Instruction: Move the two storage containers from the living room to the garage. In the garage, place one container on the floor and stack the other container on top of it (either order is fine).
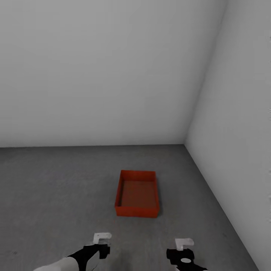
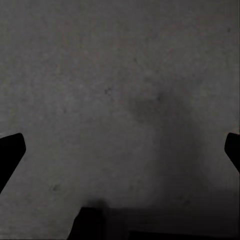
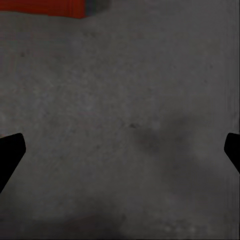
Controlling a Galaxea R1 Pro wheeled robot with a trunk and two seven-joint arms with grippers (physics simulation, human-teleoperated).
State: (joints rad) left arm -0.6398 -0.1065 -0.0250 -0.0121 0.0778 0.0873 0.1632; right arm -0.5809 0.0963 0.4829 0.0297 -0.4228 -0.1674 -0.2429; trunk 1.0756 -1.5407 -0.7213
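Note:
One red-orange open-top storage container (image 1: pixel 137 194) rests on the dark grey concrete floor (image 1: pixel 56 188) of the garage, near the corner where two white walls meet. It looks empty inside. My left gripper (image 1: pixel 101 244) hangs low in front of me, short of the container and to its left, open and holding nothing. My right gripper (image 1: pixel 182 250) hangs level with it, short of the container's near right corner, also open and empty. In the right wrist view a strip of the container (image 3: pixel 42 7) shows beyond the spread fingertips (image 3: pixel 11 150). The left wrist view looks at bare floor (image 2: pixel 120 90).
A white back wall (image 1: pixel 94 75) runs behind the container and a white side wall (image 1: pixel 241 131) closes in on the right. The concrete stretches away open to the left.

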